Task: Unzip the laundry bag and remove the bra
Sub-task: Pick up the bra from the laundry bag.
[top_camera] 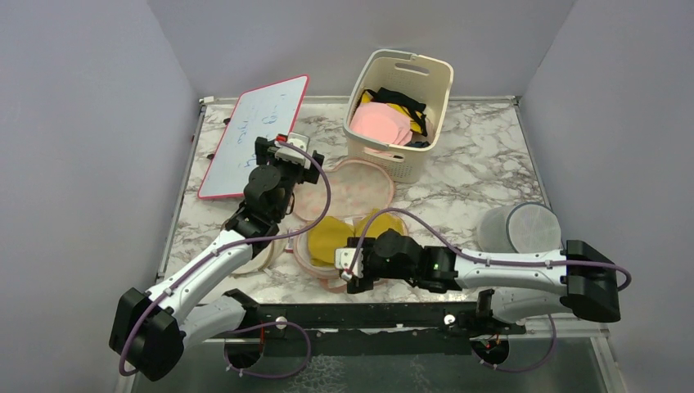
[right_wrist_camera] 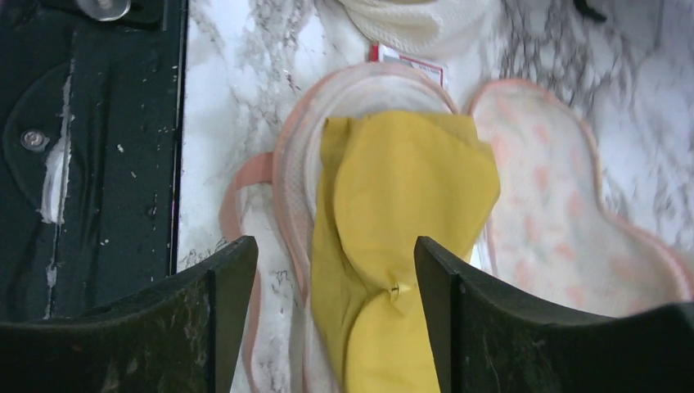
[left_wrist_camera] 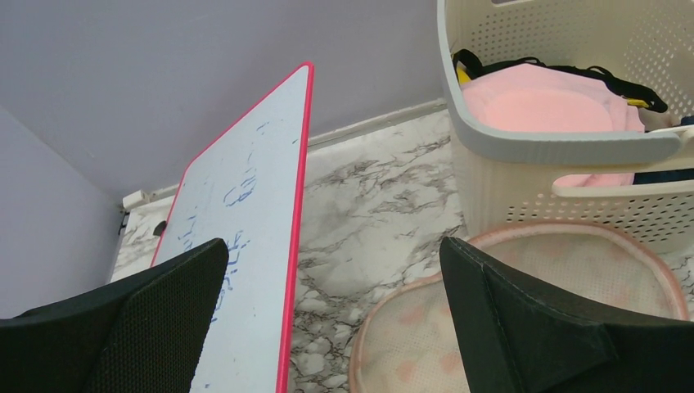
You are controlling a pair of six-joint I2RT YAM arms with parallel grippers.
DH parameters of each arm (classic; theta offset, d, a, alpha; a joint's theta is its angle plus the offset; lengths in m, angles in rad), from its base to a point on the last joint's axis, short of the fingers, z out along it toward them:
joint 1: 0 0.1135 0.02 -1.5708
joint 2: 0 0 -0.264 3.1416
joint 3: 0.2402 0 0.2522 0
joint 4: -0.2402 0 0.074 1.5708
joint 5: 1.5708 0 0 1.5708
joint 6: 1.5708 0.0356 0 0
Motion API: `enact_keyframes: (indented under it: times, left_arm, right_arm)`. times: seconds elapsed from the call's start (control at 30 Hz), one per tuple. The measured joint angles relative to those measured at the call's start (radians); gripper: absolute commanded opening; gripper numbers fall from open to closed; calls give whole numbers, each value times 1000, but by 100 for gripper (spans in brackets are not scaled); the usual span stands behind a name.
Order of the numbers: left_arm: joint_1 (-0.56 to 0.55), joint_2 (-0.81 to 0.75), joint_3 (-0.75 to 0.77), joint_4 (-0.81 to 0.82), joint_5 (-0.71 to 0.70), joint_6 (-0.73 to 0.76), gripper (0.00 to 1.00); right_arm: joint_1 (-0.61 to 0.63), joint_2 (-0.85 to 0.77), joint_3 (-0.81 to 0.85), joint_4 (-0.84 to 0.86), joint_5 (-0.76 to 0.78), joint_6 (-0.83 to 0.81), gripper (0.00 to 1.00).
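I see the laundry bag [top_camera: 353,190] lying flat and unzipped near the middle of the table, a little toward 6 o'clock. Its two-lobed upper half, beige with faint orange prints and pink edging, is folded back toward 12 o'clock. The bra [top_camera: 331,239], mustard yellow and creased, rests on the pale inside of the lower half, at 6 o'clock from that open flap, its cups side by side.

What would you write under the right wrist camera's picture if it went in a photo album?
Open right gripper poised above the mustard-yellow bra lying in the opened laundry bag.
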Motion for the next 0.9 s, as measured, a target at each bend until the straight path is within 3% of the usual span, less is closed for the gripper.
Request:
enact_keyframes:
  times: [0.13,0.37,0.6,0.9]
  left_arm:
    - [3,-2,0,0,4,-6,99]
    - [12,-2,0,0,19,-13,99]
    - [15,-2,0,0,21,-17,99]
    - [19,-2,0,0,24,-21,99]
  right_arm:
    - [29,28,-15,53,-6,-175,57]
    - [29,243,64,77,0,-333,44]
    - [30,364,130,116,3,-345,40]
    - [30,441,156,173,41,-281,44]
